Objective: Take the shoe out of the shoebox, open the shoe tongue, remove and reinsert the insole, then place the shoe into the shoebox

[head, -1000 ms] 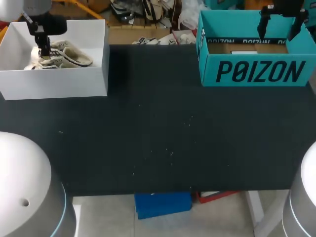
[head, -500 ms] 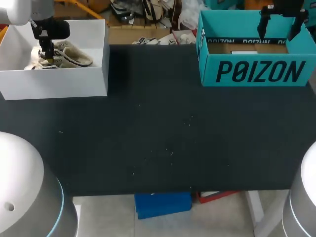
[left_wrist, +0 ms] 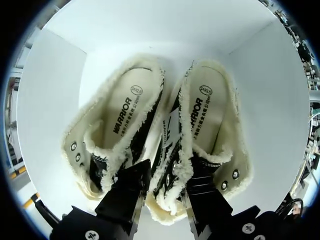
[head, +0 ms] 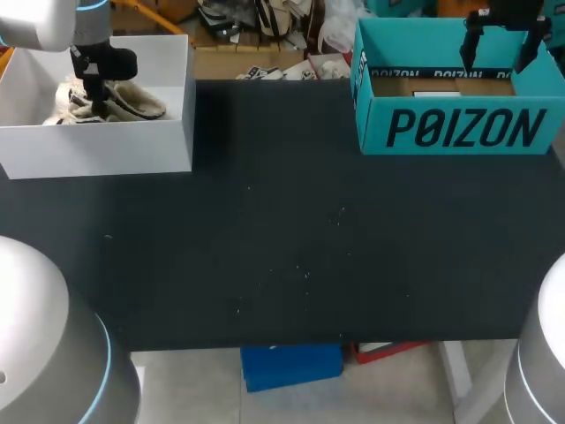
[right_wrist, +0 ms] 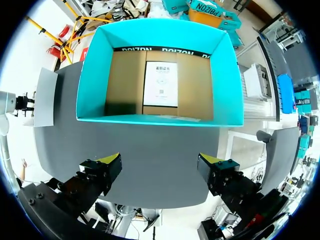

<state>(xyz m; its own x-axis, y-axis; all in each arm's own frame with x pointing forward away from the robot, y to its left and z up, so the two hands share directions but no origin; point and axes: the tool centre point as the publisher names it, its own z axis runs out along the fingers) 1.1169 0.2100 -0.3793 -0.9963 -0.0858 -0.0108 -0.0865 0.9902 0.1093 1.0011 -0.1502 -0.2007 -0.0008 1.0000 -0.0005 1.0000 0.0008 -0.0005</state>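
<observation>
Shoes (left_wrist: 125,115) crowd left gripper (left_wrist: 167,181) — grip cannot be told; right gripper (right_wrist: 160,161) gapes wide above teal shoebox (right_wrist: 226,70).

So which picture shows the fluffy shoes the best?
The left wrist view. It looks straight down into the white box, so both shoes and their insides show. The head view shows only a bit of them over the box wall, partly behind the left arm. The right wrist view shows only the blue box.
</observation>
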